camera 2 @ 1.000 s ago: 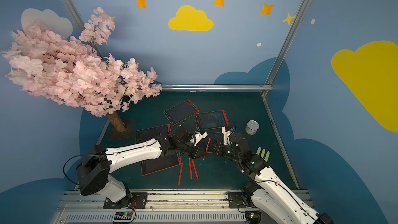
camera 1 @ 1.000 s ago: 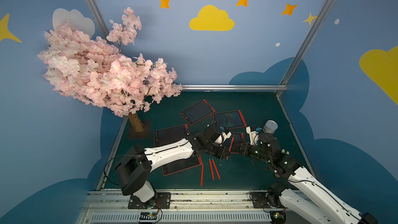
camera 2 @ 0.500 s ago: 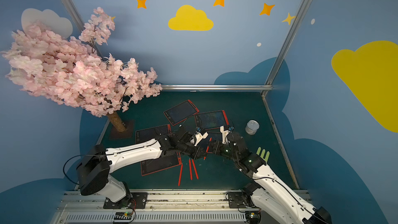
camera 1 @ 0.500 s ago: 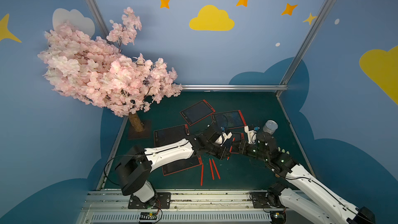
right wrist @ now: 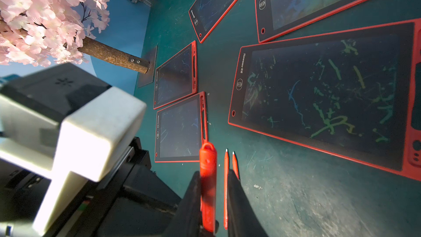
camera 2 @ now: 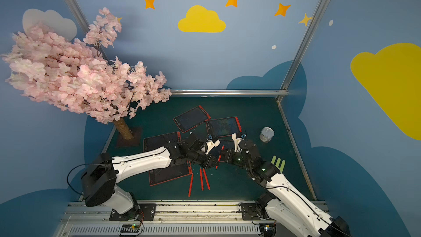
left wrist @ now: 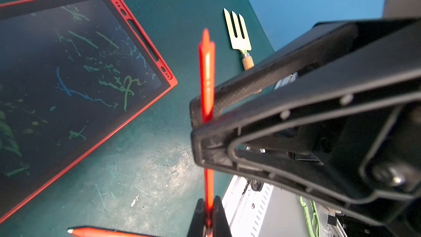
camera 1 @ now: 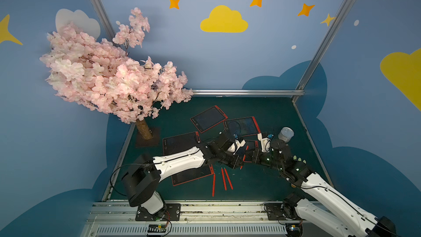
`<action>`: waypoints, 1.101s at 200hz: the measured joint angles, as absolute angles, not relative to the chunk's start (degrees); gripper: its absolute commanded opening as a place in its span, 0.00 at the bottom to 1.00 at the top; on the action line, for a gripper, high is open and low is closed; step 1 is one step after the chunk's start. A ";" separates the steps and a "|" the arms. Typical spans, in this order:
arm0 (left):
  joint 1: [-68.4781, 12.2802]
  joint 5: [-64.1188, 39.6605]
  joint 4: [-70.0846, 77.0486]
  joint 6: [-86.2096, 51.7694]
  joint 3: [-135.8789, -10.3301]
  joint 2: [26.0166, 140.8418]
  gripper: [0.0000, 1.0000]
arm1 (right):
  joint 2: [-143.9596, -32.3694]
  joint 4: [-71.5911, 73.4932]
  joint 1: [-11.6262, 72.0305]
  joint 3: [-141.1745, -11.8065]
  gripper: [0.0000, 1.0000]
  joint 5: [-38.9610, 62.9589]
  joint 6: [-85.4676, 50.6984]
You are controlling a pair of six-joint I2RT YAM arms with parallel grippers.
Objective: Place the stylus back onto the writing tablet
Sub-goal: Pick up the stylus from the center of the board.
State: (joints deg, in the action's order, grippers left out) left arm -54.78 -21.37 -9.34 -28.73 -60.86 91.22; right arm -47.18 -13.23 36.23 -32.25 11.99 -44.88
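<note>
Farthest left, a red-framed black writing tablet (left wrist: 79, 76) lies on the green bench (left wrist: 148, 167). At centre the slim red plastic stylus (left wrist: 206, 69), airborne, is clamped at bottom by the left pincer (left wrist: 207, 215). Right of it, the right pincer (left wrist: 200, 123) straddles the shaft, not yet shut. Judged light, stiff, slippery: pinch mid-shaft.

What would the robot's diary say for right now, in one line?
left pincer: shut on stylus | right pincer: open around same stylus, gap one side | writing tablet: stylus not on it
</note>
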 measured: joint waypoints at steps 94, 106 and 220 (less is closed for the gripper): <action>-54.76 -21.67 -8.64 -29.19 -60.86 91.94 0.03 | -47.77 -13.06 36.23 -32.25 0.14 11.73 -44.77; -54.78 -21.65 -8.54 -29.39 -60.86 91.98 0.02 | -47.77 -13.06 36.23 -32.25 0.15 11.64 -44.84; -54.78 -18.98 -7.49 -31.40 -60.86 92.05 0.02 | -46.94 -14.09 37.93 -32.08 0.16 10.74 -45.12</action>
